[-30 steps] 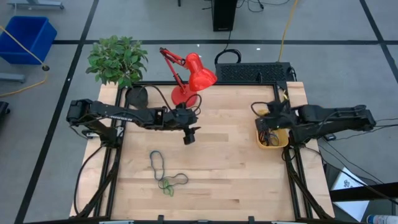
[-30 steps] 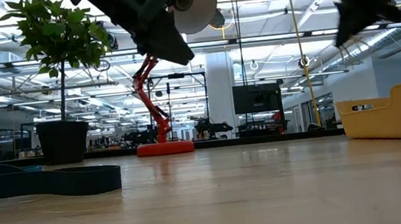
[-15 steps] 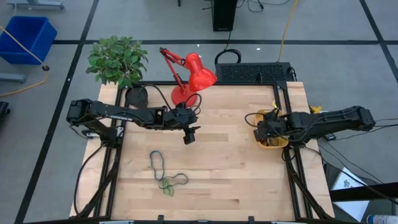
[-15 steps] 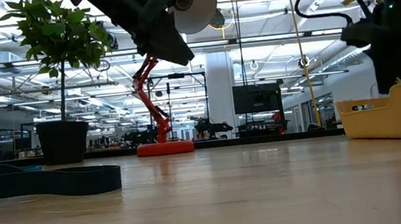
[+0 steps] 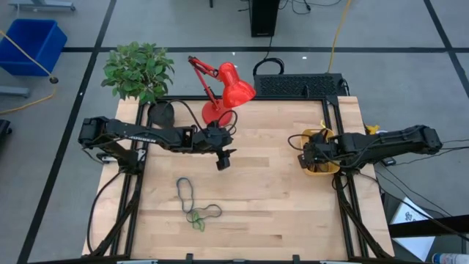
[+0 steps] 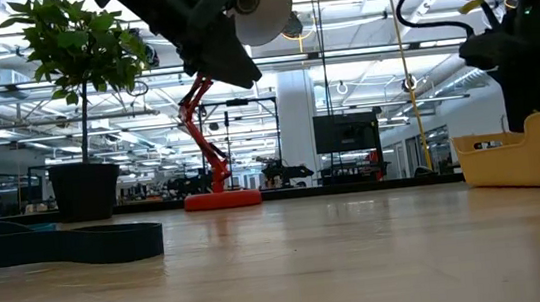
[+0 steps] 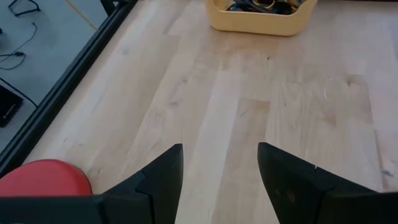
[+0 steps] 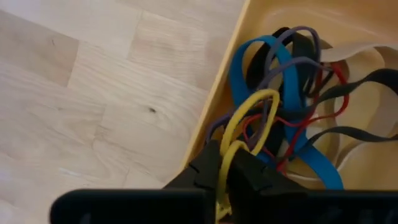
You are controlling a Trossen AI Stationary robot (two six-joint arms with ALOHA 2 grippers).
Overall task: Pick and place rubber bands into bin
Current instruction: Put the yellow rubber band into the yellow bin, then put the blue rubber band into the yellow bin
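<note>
**Yellow band pinched over bin at desk's right edge**

Loose rubber bands (image 5: pixel 194 206) lie near the front edge, left of centre. Mid-desk wood is bare. Left gripper (image 5: pixel 223 163) hovers released. Right gripper (image 8: pixel 225 168) pinches a yellow band (image 8: pixel 249 118) inside the bin (image 5: pixel 323 169).

A red articulated desk lamp (image 5: pixel 222 88) stands at the far edge of the pale wooden table (image 5: pixel 264 205), beside a leafy green potted plant (image 5: pixel 138 72). A blue plastic crate (image 5: pixel 29 44) sits on the floor.
</note>
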